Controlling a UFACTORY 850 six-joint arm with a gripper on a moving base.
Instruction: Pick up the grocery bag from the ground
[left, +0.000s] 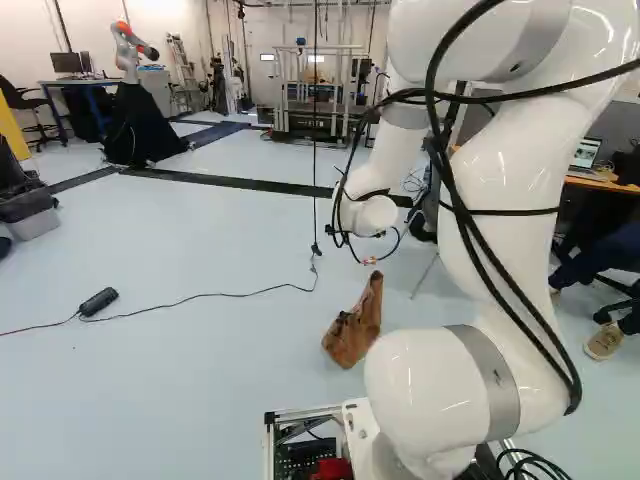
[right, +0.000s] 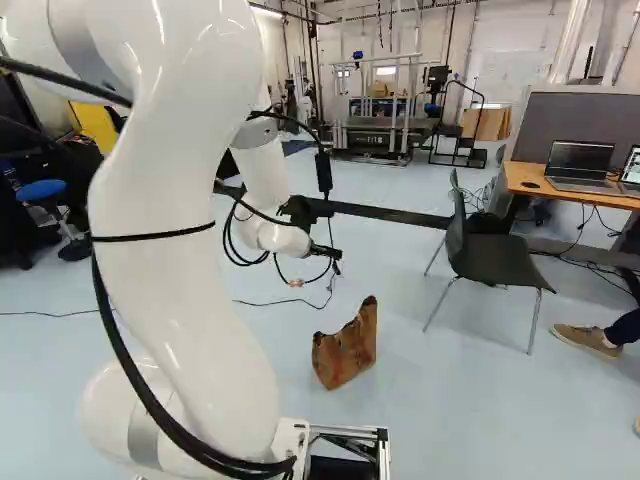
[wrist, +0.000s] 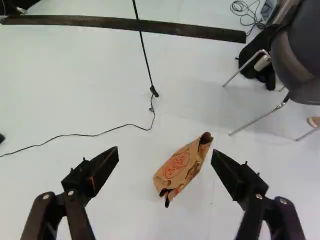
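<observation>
Approach step, I'd say: black 2-finger gripper (wrist: 165, 151) spread wide, empty. Crumpled brown paper bag (wrist: 182, 167) on pale floor (left: 200, 370), 6 o'clock from it (left base view). Next: descend, straddle, close.

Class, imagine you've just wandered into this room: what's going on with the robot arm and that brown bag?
A white robot arm is holding its open claw above the floor, aimed at a brown paper grocery bag. Seen from the wrist, the bag appears between the two fingers, but neither touches it. The bag rests on the floor, neither gripped nor lifted yet. A dark chair stands beyond it and plays no part.
</observation>
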